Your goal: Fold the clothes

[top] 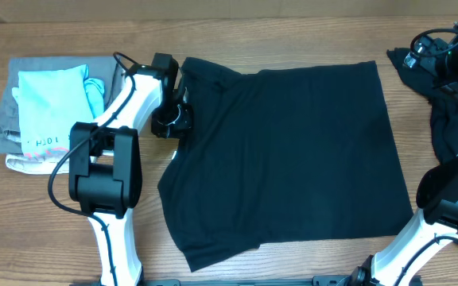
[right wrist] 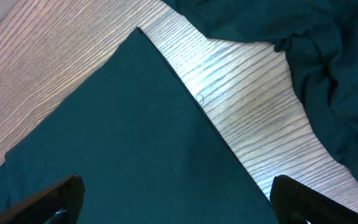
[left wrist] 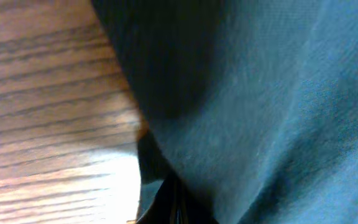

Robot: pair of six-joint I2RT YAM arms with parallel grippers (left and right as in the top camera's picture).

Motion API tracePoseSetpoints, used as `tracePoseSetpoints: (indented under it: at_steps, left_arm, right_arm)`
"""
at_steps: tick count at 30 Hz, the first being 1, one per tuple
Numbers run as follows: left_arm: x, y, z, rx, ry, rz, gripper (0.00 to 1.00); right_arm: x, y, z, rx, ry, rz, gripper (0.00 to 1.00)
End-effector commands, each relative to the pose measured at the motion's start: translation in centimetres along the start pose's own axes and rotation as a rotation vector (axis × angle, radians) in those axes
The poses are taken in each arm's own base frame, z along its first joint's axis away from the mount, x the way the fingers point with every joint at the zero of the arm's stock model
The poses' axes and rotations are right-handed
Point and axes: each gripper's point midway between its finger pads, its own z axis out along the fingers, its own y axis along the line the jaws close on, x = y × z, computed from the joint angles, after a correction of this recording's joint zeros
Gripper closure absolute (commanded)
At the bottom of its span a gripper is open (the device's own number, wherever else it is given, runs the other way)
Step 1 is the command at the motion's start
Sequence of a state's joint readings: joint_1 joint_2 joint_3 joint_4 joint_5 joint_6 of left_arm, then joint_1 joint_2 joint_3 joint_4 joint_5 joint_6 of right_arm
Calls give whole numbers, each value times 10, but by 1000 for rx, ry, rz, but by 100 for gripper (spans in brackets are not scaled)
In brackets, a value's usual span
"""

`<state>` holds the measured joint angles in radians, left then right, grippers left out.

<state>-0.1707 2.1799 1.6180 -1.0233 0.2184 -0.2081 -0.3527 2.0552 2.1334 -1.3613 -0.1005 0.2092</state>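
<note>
Wood-grain table [top: 46, 206] fills the overhead view, pale brown, running edge to edge. Biggest thing on it by far: the black T-shirt [top: 293, 151], spread flat across the middle. Its body is smooth, one straight edge faces the right, and a sleeve pokes out at the upper left. Next in size is a second black garment [top: 444, 119], crumpled in a heap at the far right. A strip of bare wood keeps it apart from the T-shirt, and the right wrist view shows that gap clearly beside the shirt's sharp corner.

Over on the left there's a stack of folded garments [top: 10, 103], grey underneath with a beige edge showing at the bottom. A light-blue shirt [top: 50, 107] with dark lettering lies on top, well clear of the black cloth.

Now the arms. The left arm [top: 106, 171] reaches up from the near edge and bends in toward the T-shirt's left side, just below that sleeve. The right arm [top: 444, 230] rises along the right edge toward the far corner.

Down to the left gripper [top: 180, 113]: jaws fully closed, right on the shirt's left border. In its wrist view dark fabric crowds the lens and runs down into the fingers [left wrist: 169, 202], so it has the edge pinched.

The right gripper [right wrist: 179, 208] has its jaws spread as wide as they go, with nothing between them. It hangs above the T-shirt's corner, one dark finger at each lower edge of its view.
</note>
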Motion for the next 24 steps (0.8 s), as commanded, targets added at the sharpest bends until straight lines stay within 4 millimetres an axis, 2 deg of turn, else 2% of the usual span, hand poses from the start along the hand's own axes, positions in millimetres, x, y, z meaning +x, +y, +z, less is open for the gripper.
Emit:
tracePoseSetpoints:
  at_steps: [1, 9, 15, 24]
  left_arm:
    - [3, 0, 4, -28, -2, -31, 96]
    - [10, 31, 8, -186, 4, -76, 96]
    - [16, 72, -3, -377, -4, -197, 96]
    - [24, 97, -10, -386, 30, -303, 96]
  right_arm:
    - [-2, 3, -2, -9, -9, -3, 0]
    - [-2, 3, -2, -9, -9, -4, 0]
    - [-2, 3, -2, -9, -9, -4, 0]
    - [-2, 3, -2, -9, -9, -4, 0]
